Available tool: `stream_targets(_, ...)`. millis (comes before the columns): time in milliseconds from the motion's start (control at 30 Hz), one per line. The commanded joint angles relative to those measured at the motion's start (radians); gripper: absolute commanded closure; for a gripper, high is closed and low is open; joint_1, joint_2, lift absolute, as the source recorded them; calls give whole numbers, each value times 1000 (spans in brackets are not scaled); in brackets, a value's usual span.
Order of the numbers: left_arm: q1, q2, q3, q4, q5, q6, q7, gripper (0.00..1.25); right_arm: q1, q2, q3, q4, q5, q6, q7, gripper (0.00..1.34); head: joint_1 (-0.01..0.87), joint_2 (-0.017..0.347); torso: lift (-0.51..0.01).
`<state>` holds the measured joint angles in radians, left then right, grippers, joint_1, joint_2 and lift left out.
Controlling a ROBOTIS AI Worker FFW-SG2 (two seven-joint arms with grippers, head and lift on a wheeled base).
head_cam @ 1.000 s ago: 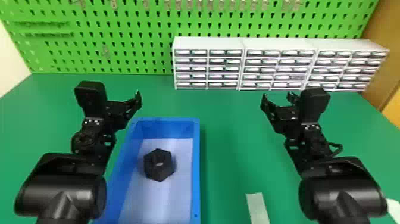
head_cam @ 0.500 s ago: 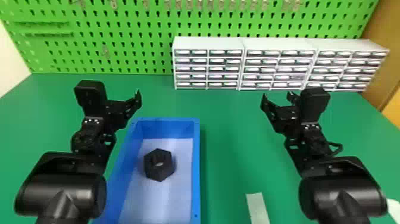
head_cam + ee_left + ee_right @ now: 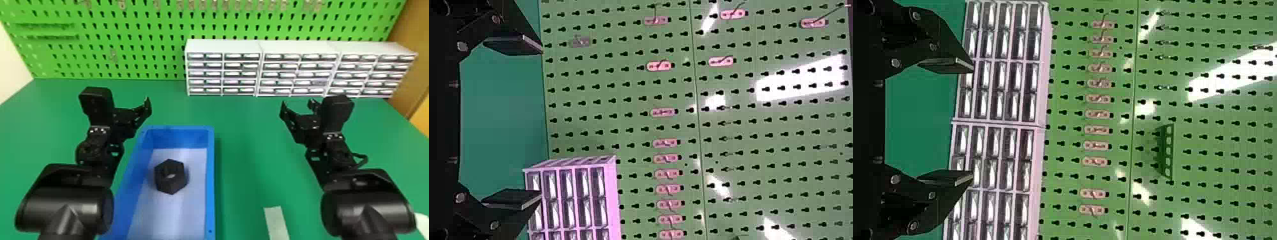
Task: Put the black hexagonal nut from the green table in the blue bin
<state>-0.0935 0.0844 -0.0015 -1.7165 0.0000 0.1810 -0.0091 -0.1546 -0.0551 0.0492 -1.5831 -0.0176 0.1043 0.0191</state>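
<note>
Black hexagonal nut (image 3: 175, 186) is in the blue bin (image 3: 210, 178), lower left of the head frame, hexagon face and centre hole showing. It sits on the pale bin floor, apart from the side walls. Bin is on the green table (image 3: 245, 143), its near end running out of the bottom edge.

Left tool (image 3: 132, 116): left of centre, by the bin's far left corner, open; the left wrist view has its two fingers (image 3: 514, 44) well apart. Right tool (image 3: 297, 107): right half of the head frame, above the table, also open; the right wrist view has its fingers (image 3: 945, 64) spread with a wide gap. Both arms come in from the bottom edge, one at lower left, one at lower right.

Rest: white drawer cabinets (image 3: 223, 46) side by side on the table, upper centre to upper right. Green pegboard (image 3: 127, 41) across the top, small hooks (image 3: 664, 112) on it. Pale strip (image 3: 276, 220) on the table at bottom, right of the bin. White object (image 3: 422, 223) at the lower right edge, partly cut off, can't tell what
</note>
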Motion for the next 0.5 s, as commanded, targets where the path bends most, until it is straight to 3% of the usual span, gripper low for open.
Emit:
stream_targets(0, 0, 0, 0, 0, 0, 0, 0, 248, 0, 0, 1, 0, 1, 0, 1, 506, 686, 51, -96)
stream_targets(467, -17, 2, -3, 2, 20, 0, 5, 248, -9, 1, 9, 0, 5, 2, 1, 506, 686, 51, -96)
